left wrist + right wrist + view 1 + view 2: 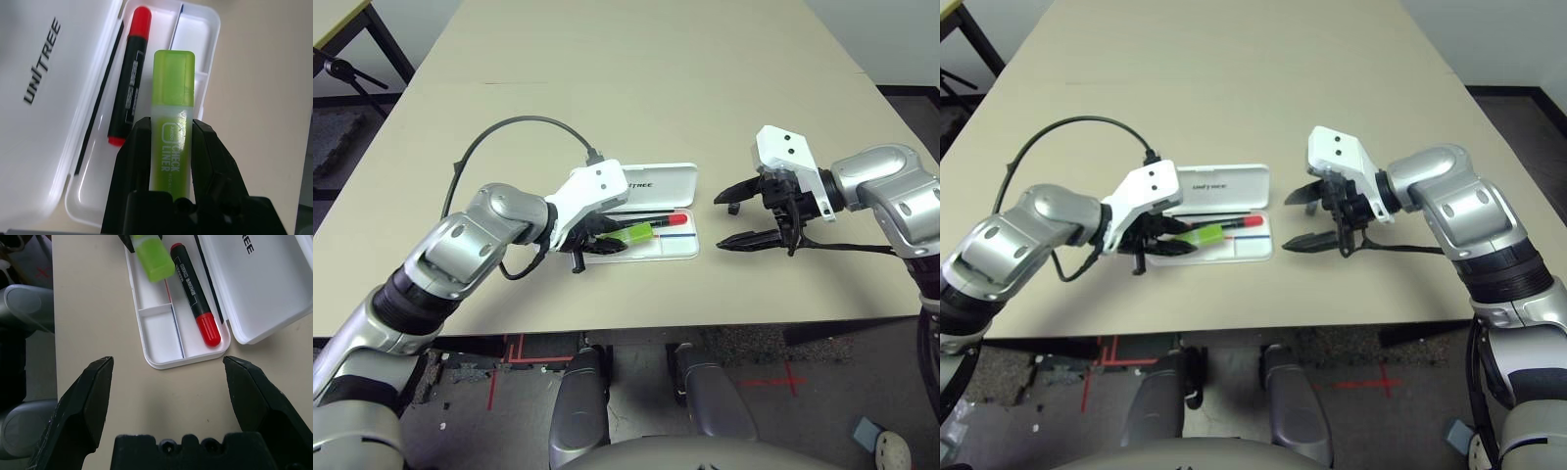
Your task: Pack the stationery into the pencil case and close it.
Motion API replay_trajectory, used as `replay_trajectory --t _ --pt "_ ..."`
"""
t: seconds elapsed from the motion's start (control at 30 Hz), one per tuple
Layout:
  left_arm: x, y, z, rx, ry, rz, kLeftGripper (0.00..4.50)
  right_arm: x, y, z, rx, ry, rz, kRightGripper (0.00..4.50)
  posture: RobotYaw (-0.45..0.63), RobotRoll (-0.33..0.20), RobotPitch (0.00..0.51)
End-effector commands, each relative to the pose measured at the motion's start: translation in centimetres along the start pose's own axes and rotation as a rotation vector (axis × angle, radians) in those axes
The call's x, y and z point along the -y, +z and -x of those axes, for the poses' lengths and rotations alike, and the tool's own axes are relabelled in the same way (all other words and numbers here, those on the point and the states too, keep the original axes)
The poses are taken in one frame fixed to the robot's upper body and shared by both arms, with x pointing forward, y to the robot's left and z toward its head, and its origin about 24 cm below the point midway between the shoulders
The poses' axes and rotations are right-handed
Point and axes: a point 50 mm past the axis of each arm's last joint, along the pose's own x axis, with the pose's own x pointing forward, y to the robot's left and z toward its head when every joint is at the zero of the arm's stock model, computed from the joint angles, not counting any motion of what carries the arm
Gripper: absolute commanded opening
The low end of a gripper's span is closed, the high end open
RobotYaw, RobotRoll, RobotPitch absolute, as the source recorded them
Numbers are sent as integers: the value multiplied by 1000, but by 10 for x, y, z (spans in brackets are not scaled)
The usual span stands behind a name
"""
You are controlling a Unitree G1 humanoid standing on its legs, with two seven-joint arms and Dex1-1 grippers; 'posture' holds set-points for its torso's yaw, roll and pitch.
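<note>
The open lid of the white pencil case [44, 122], lying flat along the case's far long edge on the table, carries the dark word "UNITREE" in capitals, running lengthwise. The light green highlighter [172, 122] pinched between the black fingers of the left gripper [168, 147] bears white lettering on its barrel reading "CHECK LINER". The red-and-black marker [129, 78] in the tray has a printed label along its black body, too small to read.
</note>
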Motion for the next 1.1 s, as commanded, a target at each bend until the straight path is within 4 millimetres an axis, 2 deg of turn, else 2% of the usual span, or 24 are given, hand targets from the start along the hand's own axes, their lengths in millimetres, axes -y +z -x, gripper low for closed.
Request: replay_trajectory --t 0.03,0.8,1.0,1.1 --pt "-1 -3 -8 -36 -13 -35 1075 -2 0 -1 -8 1 10 4500 -44 0 186" --pt "9 -8 -11 -65 -55 -96 1075 -2 -2 -4 -13 -4 19 4500 -41 0 177" --pt "12 -5 -2 2 -55 -66 3340 -2 -2 -5 -12 -2 22 4500 -41 0 172" --pt "10 -8 16 26 -16 -65 4464 -2 -2 -5 -11 -5 19 4500 -33 0 174"
